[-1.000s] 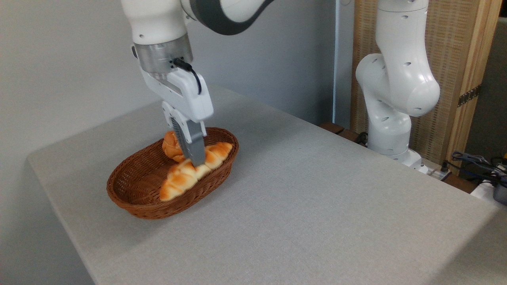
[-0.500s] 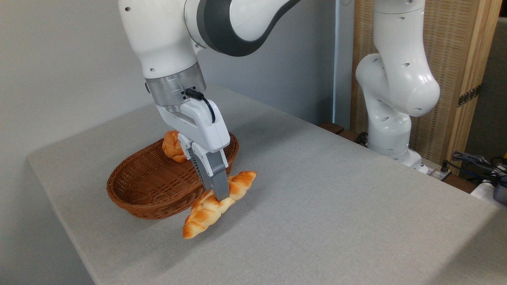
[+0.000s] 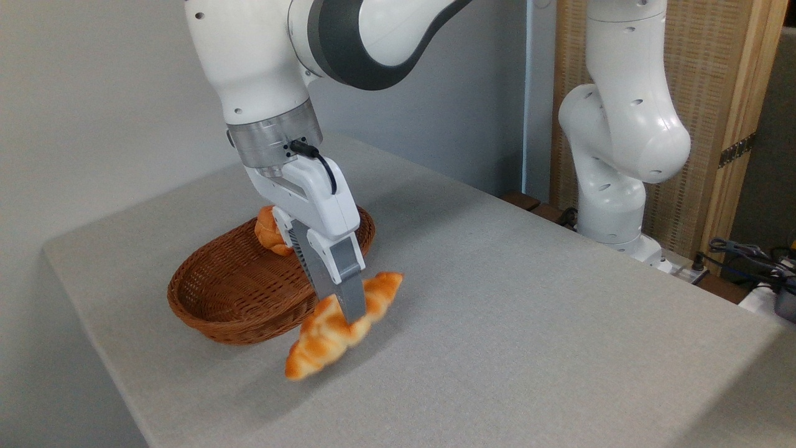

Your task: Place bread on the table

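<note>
**A:** Since half a second ago, almost nothing has travelled: the long braided golden-orange loaf of bread sits at the same spot beside the basket, though it now looks blurred and tipped a little steeper, its lower end nearer the cloth.

**B:** And earlier it was lying in the brown oval wicker basket. Where is it exactly now?

**A:** Outside the basket, just in front of its near rim, over the light grey cloth-covered surface. Whether its low tip touches the cloth I cannot tell.

**B:** What about the tool?

**A:** Opening around the loaf near its middle, one grey finger across the front of the braid.

**B:** How would you expect it to handle?

**A:** Light, I'd judge, and stiff enough to keep its shape hanging from one pinch. The middle is the right place to hold; the tapered ends would slip or swing.

**B:** Anything else in there?

**A:** A round orange knotted bun rests at the basket's far end, partly hidden by the arm.
</note>
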You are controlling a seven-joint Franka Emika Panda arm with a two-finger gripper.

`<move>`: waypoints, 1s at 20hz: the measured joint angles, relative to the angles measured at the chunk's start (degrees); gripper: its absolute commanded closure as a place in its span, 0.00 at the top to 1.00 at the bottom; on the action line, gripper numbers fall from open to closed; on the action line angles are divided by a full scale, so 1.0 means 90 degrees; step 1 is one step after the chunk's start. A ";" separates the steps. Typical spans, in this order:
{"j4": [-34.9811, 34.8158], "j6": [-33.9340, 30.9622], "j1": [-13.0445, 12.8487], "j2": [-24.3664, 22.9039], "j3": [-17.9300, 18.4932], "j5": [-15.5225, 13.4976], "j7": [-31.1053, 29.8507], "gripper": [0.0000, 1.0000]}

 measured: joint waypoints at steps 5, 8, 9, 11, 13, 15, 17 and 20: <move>0.0038 0.0000 0.0000 -0.0018 0.0000 0.0000 -0.0005 1.00; 0.0188 -0.0011 0.0000 -0.0048 0.0000 -0.0030 -0.0087 1.00; 0.0294 -0.0042 0.0000 -0.0064 0.0000 -0.0102 -0.0121 1.00; 0.0652 -0.0333 -0.0003 -0.0110 0.0000 -0.0418 -0.0167 1.00; 0.1070 -0.0759 -0.0010 -0.0162 -0.0007 -0.0800 -0.0218 1.00; 0.1234 -0.0877 -0.0024 -0.0176 -0.0028 -0.1085 -0.0396 1.00; 0.1305 -0.0881 -0.0033 -0.0175 -0.0223 -0.1219 -0.0723 1.00; 0.1329 -0.1099 0.0389 -0.0212 -0.0765 -0.1218 -0.0843 1.00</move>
